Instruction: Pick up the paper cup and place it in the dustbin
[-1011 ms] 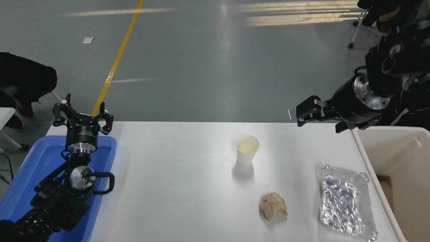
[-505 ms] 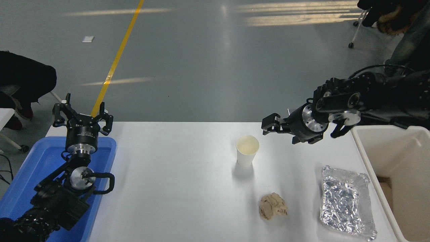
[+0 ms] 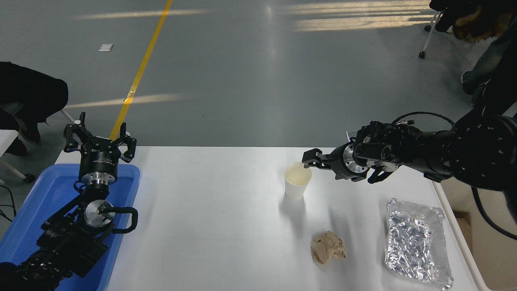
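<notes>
The paper cup stands upright in the middle of the white table, white with a pale cream inside. My right gripper reaches in from the right at rim height; it is open, with its fingertips at the cup's right rim. The cream-white dustbin stands off the table's right edge, its far part hidden behind my right arm. My left gripper is open and parked above the blue tray at the left.
A crumpled tan paper ball lies in front of the cup. A crinkled silver foil packet lies at the table's front right, beside the dustbin. A blue plastic tray sits at the left edge. A person in dark clothes is at far left.
My right arm has swung down and to the left, from above the table's far right corner to the cup's right rim. The cup and the left arm have not moved.
</notes>
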Motion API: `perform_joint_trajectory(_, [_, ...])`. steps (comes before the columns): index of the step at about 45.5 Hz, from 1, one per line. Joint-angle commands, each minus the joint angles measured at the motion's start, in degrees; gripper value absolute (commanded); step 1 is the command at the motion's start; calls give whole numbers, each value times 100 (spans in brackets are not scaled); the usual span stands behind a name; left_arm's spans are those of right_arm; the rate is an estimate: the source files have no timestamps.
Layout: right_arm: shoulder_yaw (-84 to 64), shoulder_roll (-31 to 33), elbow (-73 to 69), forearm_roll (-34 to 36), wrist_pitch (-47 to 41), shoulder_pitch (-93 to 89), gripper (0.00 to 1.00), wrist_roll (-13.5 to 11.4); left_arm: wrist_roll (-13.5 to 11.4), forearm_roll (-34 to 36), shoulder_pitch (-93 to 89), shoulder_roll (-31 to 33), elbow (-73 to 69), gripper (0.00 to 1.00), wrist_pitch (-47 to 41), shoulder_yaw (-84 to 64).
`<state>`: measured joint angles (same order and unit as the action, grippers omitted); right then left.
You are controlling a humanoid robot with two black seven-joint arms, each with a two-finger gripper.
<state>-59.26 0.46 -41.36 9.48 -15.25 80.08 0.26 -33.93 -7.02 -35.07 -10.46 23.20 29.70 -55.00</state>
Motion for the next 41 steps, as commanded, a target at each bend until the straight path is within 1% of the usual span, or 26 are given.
perform_joint_trajectory(1, [2, -46, 400, -34, 22, -414, 100, 0, 1, -1, 0, 0, 0, 99, 0, -2])
perform_joint_trajectory(12, [11, -46, 778, -34, 110, -792, 100, -9, 1, -1, 0, 0, 0, 99, 0, 7])
perform_joint_trajectory(33, [151, -46, 778, 27, 128, -898, 100, -9, 1, -1, 0, 0, 0, 99, 0, -2])
perform_joint_trajectory(39, [415, -46, 770, 18, 198, -942, 91, -18, -8, -1, 0, 0, 0, 99, 0, -2])
perform_joint_trajectory(41, [432, -46, 743, 19, 242, -959, 82, -18, 1, -1, 0, 0, 0, 99, 0, -2])
